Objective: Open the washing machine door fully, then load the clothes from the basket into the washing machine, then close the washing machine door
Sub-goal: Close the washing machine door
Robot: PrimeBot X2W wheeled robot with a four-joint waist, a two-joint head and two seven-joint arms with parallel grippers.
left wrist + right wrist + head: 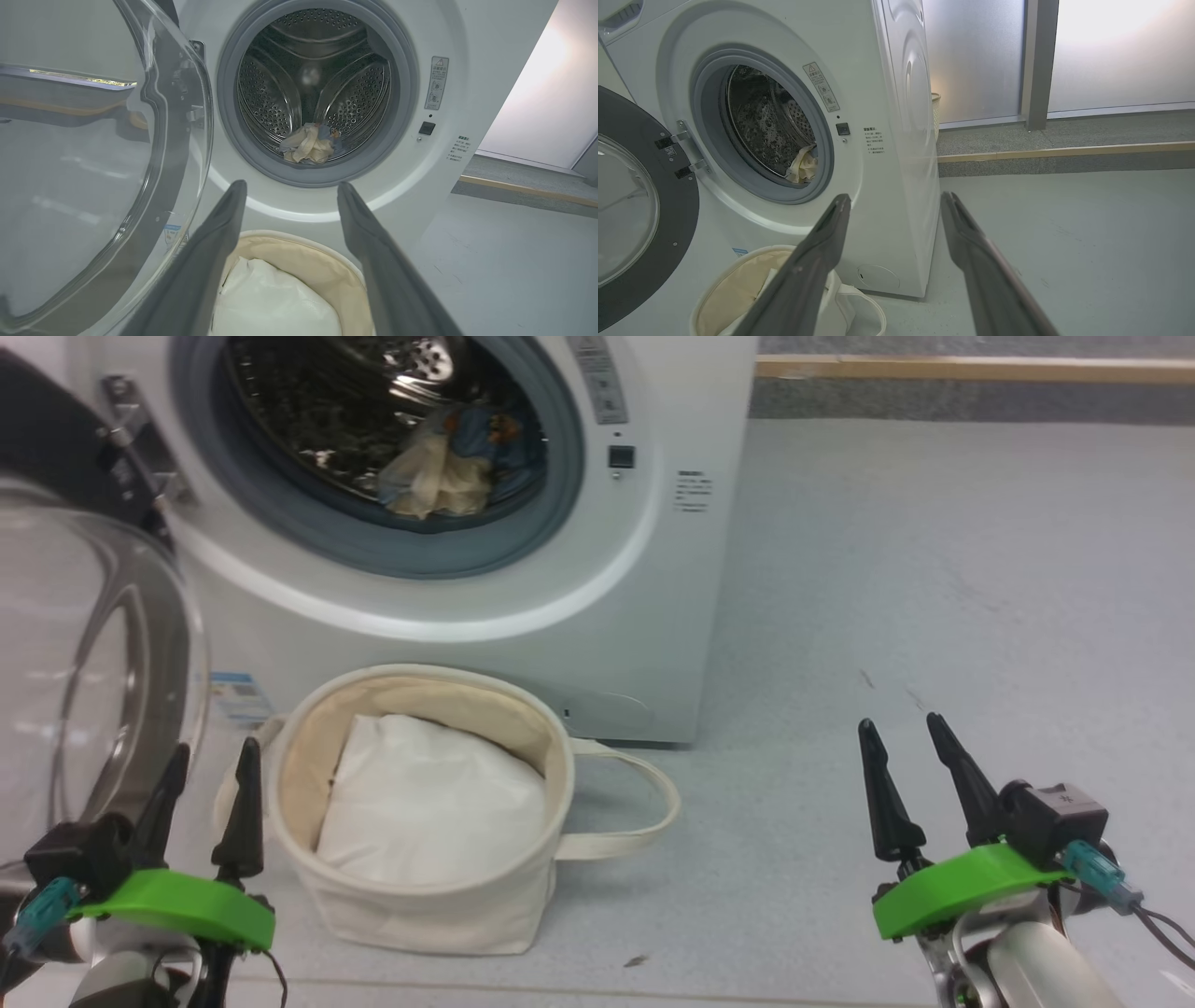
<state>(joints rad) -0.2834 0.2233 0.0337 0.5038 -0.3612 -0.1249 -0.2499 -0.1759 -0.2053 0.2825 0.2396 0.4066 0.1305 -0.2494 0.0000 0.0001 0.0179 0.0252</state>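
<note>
Both arms sit low and drawn back, fingers pointing up toward the machine. The left gripper hangs beside the basket's left rim, just in front of the washing machine door; the right gripper hovers over bare floor well right of the basket. Each has its fingers spread wide and holds nothing. The door is swung open to the left. The clothes lie at the front of the drum of the washing machine. The basket stands on the floor at the machine's foot and holds white padding. A warning label and small printed lines sit right of the opening, too small to read, and a blue sticker sits low on the front. Open floor runs right to a raised step.
</note>
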